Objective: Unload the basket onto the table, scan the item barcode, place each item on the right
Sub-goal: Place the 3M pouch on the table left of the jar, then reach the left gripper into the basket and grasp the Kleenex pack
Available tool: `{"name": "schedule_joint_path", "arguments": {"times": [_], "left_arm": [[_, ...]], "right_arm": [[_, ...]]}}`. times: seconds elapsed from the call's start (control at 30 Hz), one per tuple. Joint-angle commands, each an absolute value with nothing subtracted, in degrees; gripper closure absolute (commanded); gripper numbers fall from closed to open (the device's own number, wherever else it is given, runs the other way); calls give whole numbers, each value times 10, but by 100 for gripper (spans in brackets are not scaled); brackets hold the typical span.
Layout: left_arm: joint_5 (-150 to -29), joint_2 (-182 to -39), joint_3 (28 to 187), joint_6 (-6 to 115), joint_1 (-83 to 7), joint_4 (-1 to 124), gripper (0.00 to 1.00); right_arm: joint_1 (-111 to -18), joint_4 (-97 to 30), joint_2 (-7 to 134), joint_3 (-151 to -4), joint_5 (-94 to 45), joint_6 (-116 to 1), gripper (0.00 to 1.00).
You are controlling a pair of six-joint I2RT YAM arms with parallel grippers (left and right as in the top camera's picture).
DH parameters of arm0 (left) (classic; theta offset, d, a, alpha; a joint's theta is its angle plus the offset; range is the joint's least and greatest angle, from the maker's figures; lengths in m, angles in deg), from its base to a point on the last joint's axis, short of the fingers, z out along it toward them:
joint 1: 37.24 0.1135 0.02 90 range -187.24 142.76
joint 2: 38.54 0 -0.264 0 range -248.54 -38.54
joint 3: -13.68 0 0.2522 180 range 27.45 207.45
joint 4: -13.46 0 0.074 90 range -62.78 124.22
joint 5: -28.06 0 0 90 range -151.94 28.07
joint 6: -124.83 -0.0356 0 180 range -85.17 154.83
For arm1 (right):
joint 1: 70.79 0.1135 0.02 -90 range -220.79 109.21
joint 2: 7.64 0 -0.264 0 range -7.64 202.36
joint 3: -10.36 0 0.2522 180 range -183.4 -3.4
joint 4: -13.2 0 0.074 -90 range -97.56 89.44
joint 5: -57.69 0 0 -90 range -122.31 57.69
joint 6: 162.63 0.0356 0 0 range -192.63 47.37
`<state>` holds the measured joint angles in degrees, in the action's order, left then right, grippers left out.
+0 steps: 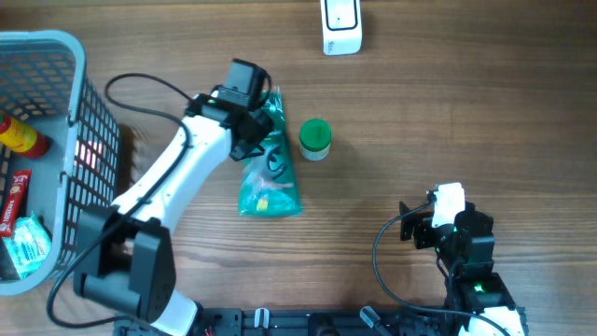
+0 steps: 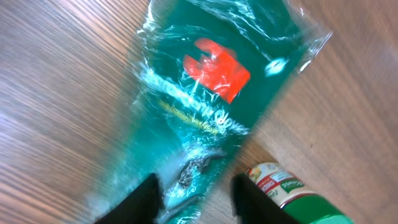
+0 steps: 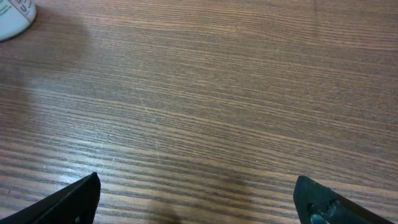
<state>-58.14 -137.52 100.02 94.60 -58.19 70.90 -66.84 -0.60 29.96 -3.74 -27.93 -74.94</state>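
I see the green bag lying flat on the surface, left of centre in the overhead frame. My left gripper sits at its upper end, fingers parted with crinkled plastic between them. A green-lidded jar stands just right of the bag. My right gripper gapes wide over bare wood, lower right.

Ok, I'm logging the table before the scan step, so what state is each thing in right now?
Left gripper: jaws apart, astride one end of the bag.
Green bag: lying flat on the table.
Jar: standing, green lid on, beside the bag.
Right gripper: open, empty, over bare wood.
Scanner: resting at the far edge, untouched.
Basket: holds several packaged items.
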Motion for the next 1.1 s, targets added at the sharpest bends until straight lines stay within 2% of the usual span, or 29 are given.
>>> {"name": "schedule_joint_path", "arguments": {"times": [0.0,0.3,0.7,0.87,0.97,1.0,1.07], "left_arm": [[-558,-1380,998,958,-594,702,0],[-542,-1272,1003,904,-556,703,0],[-399,-1062,1141,780,-451,751,0],[-358,-1017,1149,792,-330,786,0],[-359,-1017,1148,880,-223,840,0],[-362,-1029,1148,912,-153,869,0],[-390,-1053,1148,911,-94,887,0]], "right_arm": [[-666,-5,297,-37,-285,-755,0],[-666,-5,297,-37,-285,-755,0],[-666,-5,297,-37,-285,-755,0],[-666,-5,297,-37,-285,-755,0],[-666,-5,297,-37,-285,-755,0],[-666,-5,297,-37,-285,-755,0],[-666,-5,297,-37,-285,-755,0]]}}
